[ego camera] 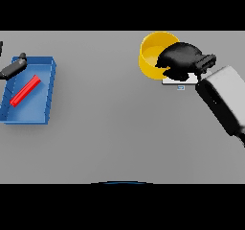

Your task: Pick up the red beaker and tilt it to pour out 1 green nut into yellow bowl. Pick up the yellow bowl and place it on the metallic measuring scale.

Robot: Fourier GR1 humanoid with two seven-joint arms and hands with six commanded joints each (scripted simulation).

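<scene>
While the right hand (179, 60) curls over the bowl (154, 51) at its near-right rim, apparently gripping it, the scale (180, 80) sits just beneath that hand, toward the robot. Far off, the left hand (13, 67) shows, fingers unreadable, by the blue tray (47, 95).

blue tray (48, 73), red bar (25, 91) inside, grey table (115, 123)

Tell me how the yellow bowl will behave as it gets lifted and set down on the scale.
The yellow bowl looks rigid and round-walled, so it should keep its shape. The right robot hand grips only one side of the rim, so it may tilt. The scale looks about as wide as the bowl, so an off-centre placement could tip.
</scene>
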